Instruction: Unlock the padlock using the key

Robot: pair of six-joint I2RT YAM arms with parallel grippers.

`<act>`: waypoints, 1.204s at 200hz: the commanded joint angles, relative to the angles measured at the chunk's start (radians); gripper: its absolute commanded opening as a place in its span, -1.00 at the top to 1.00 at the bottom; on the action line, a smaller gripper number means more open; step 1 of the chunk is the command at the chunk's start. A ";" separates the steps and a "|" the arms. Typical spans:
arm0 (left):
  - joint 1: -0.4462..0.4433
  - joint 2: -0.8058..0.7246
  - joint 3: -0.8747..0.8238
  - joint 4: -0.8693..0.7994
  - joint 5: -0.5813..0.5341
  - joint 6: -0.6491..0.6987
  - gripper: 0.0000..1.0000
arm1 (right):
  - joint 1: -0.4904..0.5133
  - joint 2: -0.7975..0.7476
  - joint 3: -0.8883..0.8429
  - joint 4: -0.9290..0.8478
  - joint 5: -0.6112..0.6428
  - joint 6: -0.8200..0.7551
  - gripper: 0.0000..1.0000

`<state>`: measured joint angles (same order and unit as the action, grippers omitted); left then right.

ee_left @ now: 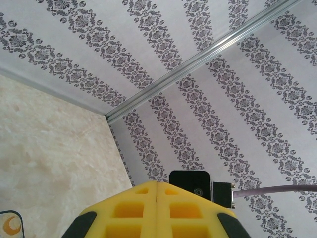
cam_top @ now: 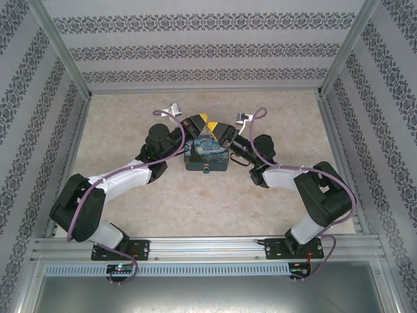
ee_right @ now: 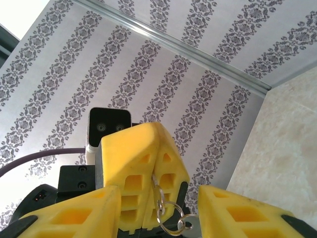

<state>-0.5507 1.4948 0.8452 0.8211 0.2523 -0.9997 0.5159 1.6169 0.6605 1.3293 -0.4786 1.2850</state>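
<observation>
Both grippers meet above the blue-and-yellow painted tin [cam_top: 206, 156] at mid-table. My left gripper [cam_top: 202, 119] is shut, its yellow pads pressed together [ee_left: 156, 184]. In the right wrist view the left gripper [ee_right: 157, 130] pinches a thin silvery piece between its pads. Linked key rings [ee_right: 171, 218] dangle from that piece. A small flat metal piece with a hole [ee_right: 189, 225], perhaps the key's head, hangs at the lowest ring. My right gripper [ee_right: 158, 198] is open, one yellow finger on each side of the rings. The padlock is at the front of the tin.
A corner of the tin [ee_left: 10, 224] with a painted moon lies low on the left. The right wrist camera [ee_left: 190, 183] faces the left fingertips closely. Patterned walls [cam_top: 195, 52] and metal rails enclose the beige table [cam_top: 195, 208].
</observation>
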 commanded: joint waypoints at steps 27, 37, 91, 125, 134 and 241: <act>-0.025 0.011 0.002 0.067 -0.019 -0.011 1.00 | 0.020 0.025 0.041 0.056 0.012 0.002 0.17; -0.025 0.011 0.003 0.069 -0.020 -0.013 1.00 | 0.021 0.028 0.041 0.056 0.013 0.003 0.21; -0.028 0.010 -0.001 0.072 -0.028 -0.014 1.00 | 0.021 0.038 0.037 0.056 0.023 0.004 0.47; -0.028 0.006 -0.003 0.072 -0.031 -0.014 1.00 | 0.019 0.044 0.030 0.056 0.025 0.007 0.78; -0.028 0.005 -0.005 0.072 -0.031 -0.014 1.00 | 0.019 0.043 0.028 0.056 0.025 0.007 0.84; -0.035 -0.006 -0.040 0.094 -0.056 -0.034 1.00 | 0.000 0.053 0.012 0.056 0.057 0.030 1.00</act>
<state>-0.5636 1.4994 0.8154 0.8536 0.1974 -1.0195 0.5278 1.6577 0.6743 1.3437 -0.4614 1.3113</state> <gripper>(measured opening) 0.052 0.065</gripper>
